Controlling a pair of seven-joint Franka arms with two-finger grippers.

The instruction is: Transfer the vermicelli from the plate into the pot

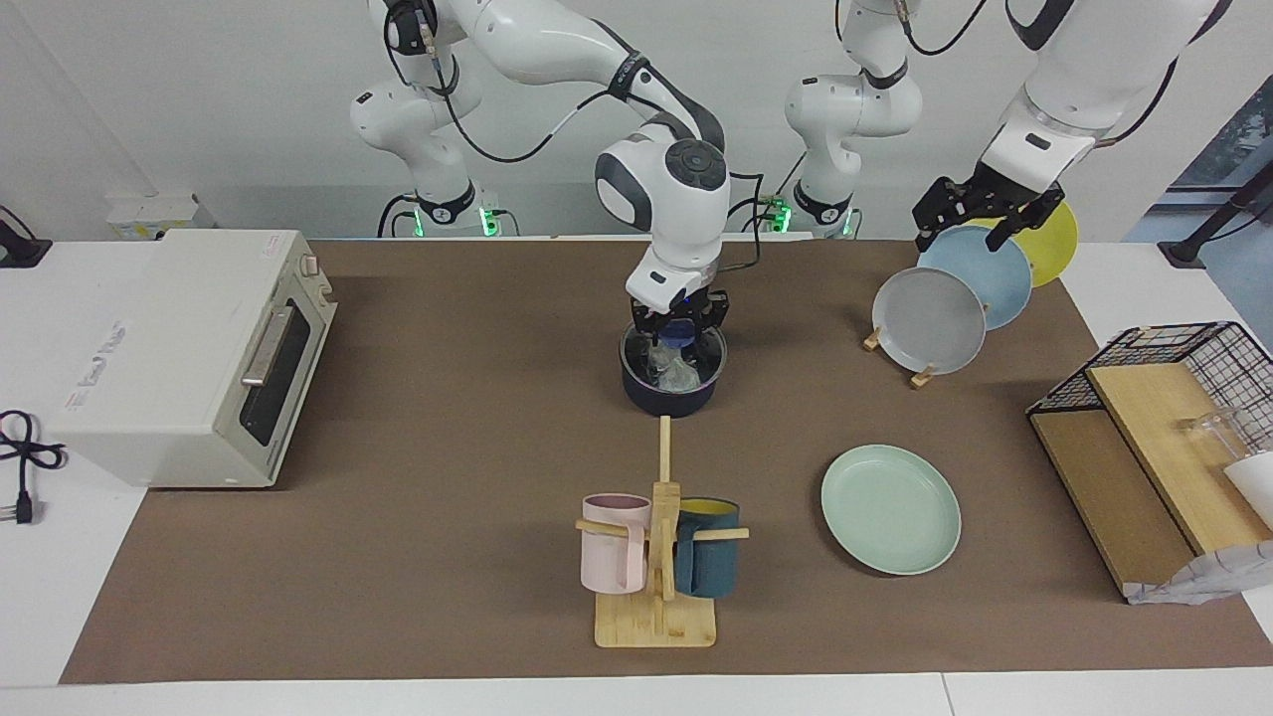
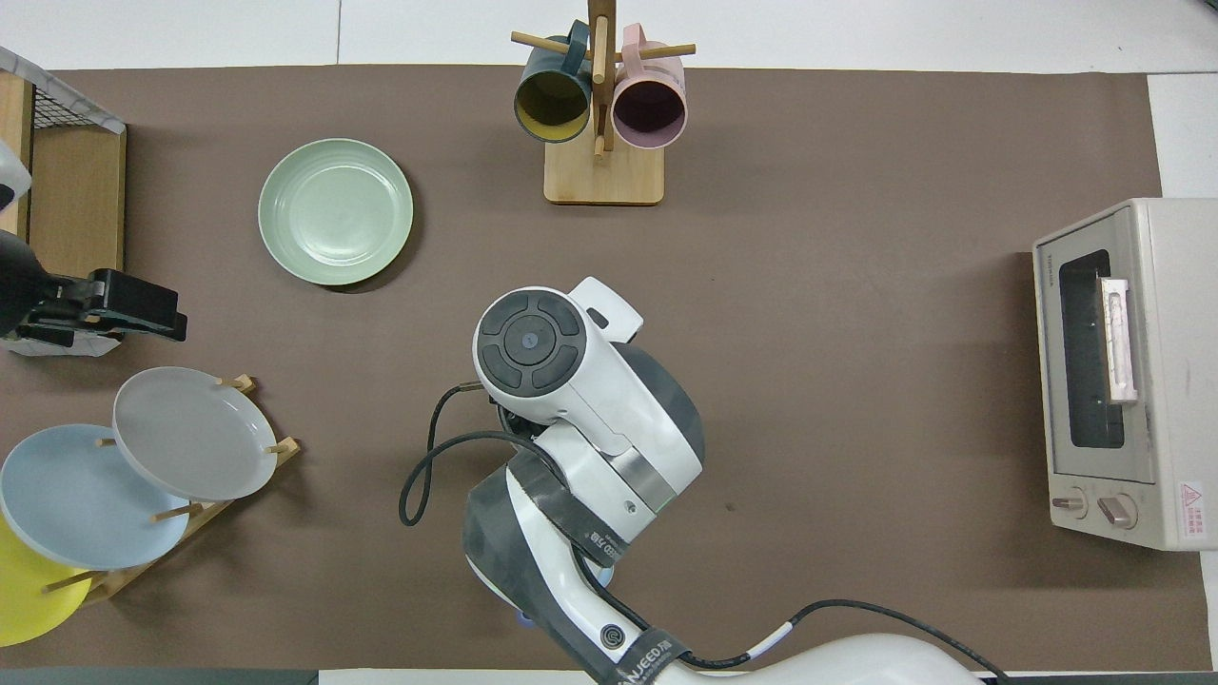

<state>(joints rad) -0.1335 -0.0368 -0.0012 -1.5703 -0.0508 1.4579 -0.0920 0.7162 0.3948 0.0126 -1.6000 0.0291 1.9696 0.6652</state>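
Note:
The dark pot (image 1: 672, 390) stands mid-table, nearer to the robots than the mug rack. The whitish vermicelli (image 1: 675, 375) lies inside it. My right gripper (image 1: 678, 336) hangs just above the pot's mouth, part-open and holding something; a bit of blue shows between its fingers. In the overhead view the right arm (image 2: 561, 400) hides the pot and the vermicelli. The mint-green plate (image 1: 890, 509) lies bare toward the left arm's end, also in the overhead view (image 2: 335, 211). My left gripper (image 1: 960, 237) is open in the air over the plate rack, also in the overhead view (image 2: 162, 322).
A wooden rack holds grey (image 1: 928, 320), blue and yellow plates. A mug rack (image 1: 658, 557) with a pink and a teal mug stands farther from the robots than the pot. A toaster oven (image 1: 189, 353) is at the right arm's end, a wire basket (image 1: 1164, 438) at the left arm's end.

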